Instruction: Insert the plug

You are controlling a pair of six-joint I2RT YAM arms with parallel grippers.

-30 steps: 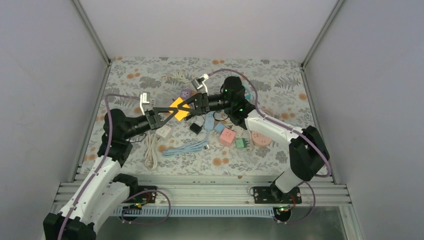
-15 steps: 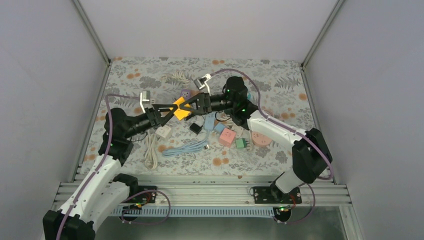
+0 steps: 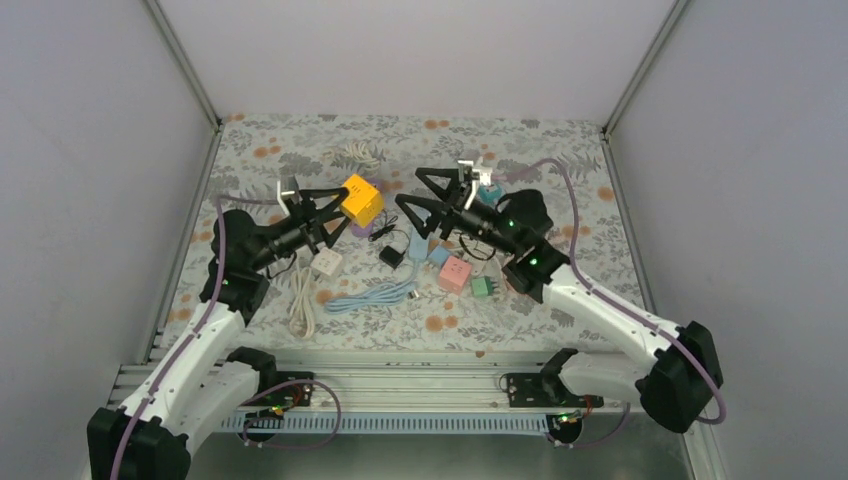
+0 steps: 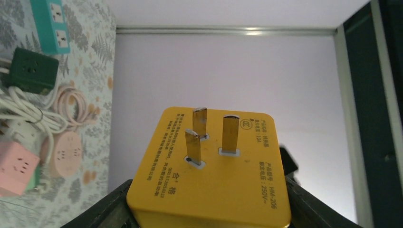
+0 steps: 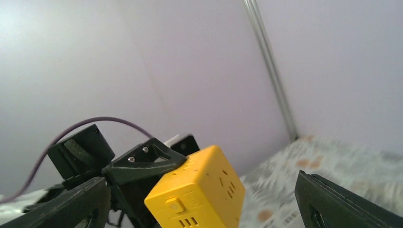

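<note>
From above, the yellow cube-shaped plastic plug adapter (image 3: 362, 200) is seen gripped by the left claw (image 3: 345, 208) and raised over the floral-covered bench (image 3: 270, 135). The right claw (image 3: 410, 186) is spread wide and empty beside it. In the left wrist view, three bare metal prongs (image 4: 230, 135) are shown pointing away from the claw. In the right wrist view, the adapter is framed between parted fingers (image 5: 342, 204), untouched. Pickup is judged done; insertion is left to do.

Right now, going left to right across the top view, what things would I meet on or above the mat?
white cable → white adapter → yellow cube → black adapter → pink cube → green adapter
</note>
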